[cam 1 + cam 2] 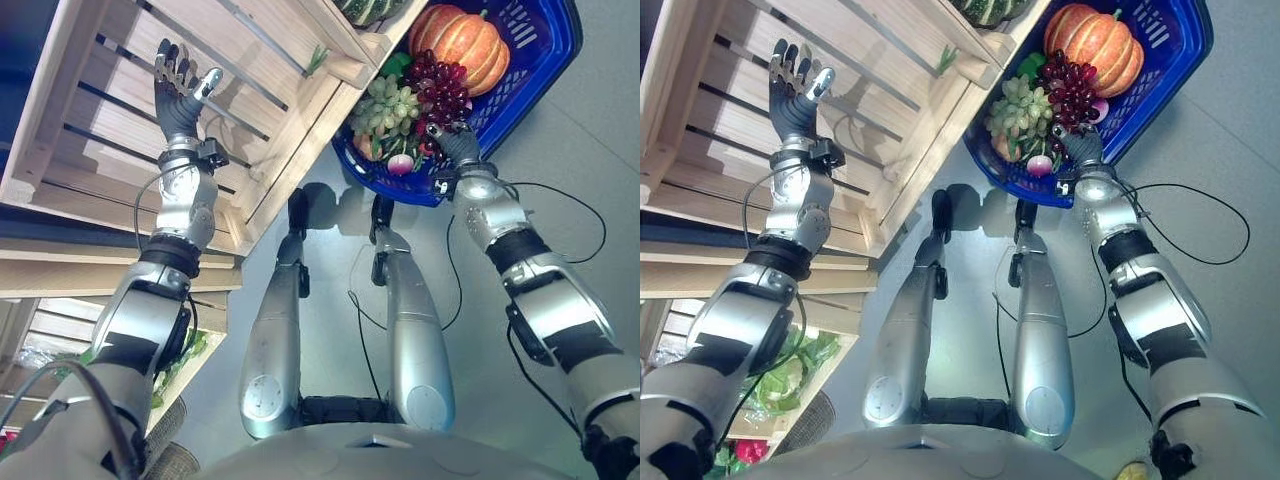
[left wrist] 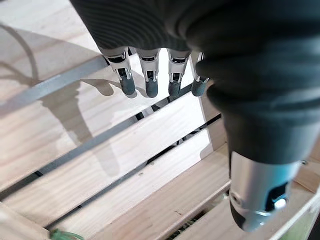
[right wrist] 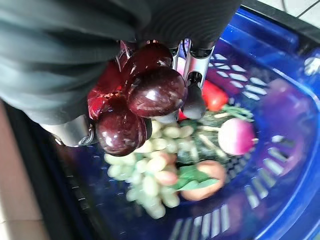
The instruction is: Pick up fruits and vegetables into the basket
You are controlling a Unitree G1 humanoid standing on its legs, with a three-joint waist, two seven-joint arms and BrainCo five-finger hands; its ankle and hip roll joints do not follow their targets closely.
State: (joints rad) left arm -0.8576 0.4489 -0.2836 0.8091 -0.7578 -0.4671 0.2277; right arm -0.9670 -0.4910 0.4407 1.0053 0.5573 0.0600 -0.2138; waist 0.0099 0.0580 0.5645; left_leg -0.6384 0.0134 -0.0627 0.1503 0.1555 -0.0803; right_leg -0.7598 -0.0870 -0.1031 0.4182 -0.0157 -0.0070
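Note:
The blue basket (image 1: 545, 70) holds an orange pumpkin (image 1: 465, 40), green grapes (image 1: 390, 105), a pink radish (image 1: 402, 163) and a bunch of red grapes (image 1: 440, 85). My right hand (image 1: 455, 143) reaches over the basket's near rim. Its thumb and fingers (image 3: 194, 102) are curled round the red grapes (image 3: 150, 92), above the green grapes (image 3: 150, 175) and the radish (image 3: 236, 136). My left hand (image 1: 178, 95) is open inside an empty wooden crate (image 1: 110, 110); its fingers (image 2: 151, 80) are straight above the slats.
A dark green squash (image 1: 370, 8) lies in the neighbouring crate at the top edge. Another crate with leafy greens (image 1: 185, 350) stands lower left. Grey floor lies beneath my legs.

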